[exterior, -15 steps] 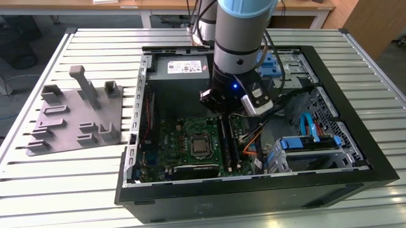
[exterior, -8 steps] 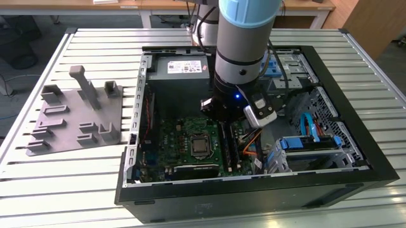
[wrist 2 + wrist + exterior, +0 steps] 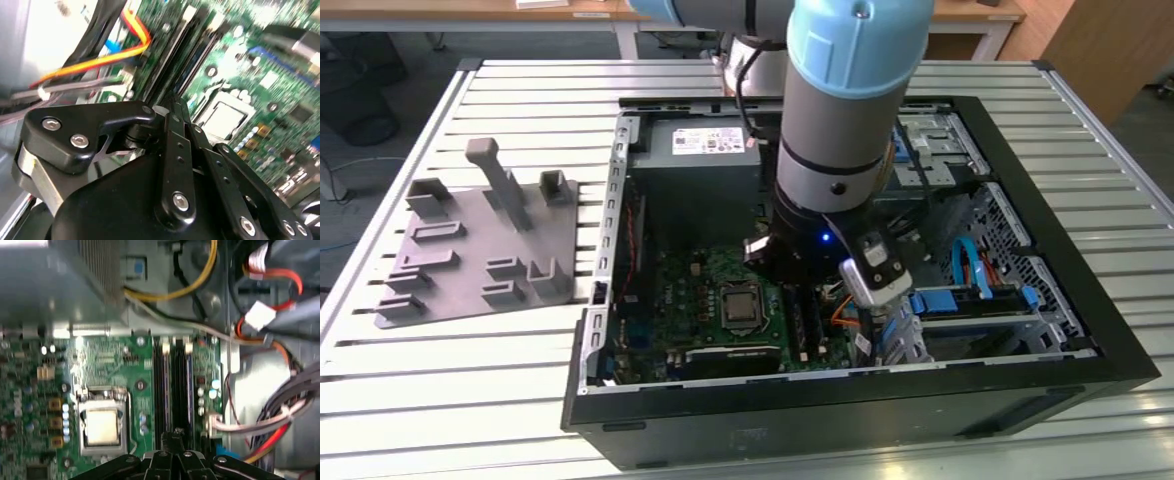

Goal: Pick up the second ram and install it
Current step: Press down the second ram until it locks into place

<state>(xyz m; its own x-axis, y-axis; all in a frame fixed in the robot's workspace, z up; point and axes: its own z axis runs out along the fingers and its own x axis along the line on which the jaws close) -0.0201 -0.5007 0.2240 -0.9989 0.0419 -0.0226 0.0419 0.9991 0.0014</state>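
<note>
Arm (image 3: 854, 100) in pale blue and grey, reaching down into open black metal case (image 3: 854, 400) on slatted white bench (image 3: 454, 400). Recorded in the exterior view: grey plastic holder plate (image 3: 467, 250) with 1 tall post and several low blocks, lying on the bench at the exterior view's left of the case.

Tool (image 3: 173, 436) seen in both wrist views, black and glossy, with bright screw heads on jointed links. Tips drawn together with next to no gap, directly over the row of long black memory slots (image 3: 161, 385) beside the CPU socket (image 3: 101, 425). Closed for certain; gripping nothing; pressing down or not, cannot tell.

Second ram (image 3: 173, 385) taken to be the thin dark strip standing edge-on in the slot row, running straight away from the tool tips in the first wrist view. Flat, narrow, dark green-black; label not made out. Seated fully or not, cannot tell.

Green board densely studded with small components; square silver socket with metal frame. In the second wrist view, orange and yellow cables (image 3: 100, 60) beside the slots. In the first wrist view, red cable (image 3: 280, 275) with white connector near the case wall.
</note>
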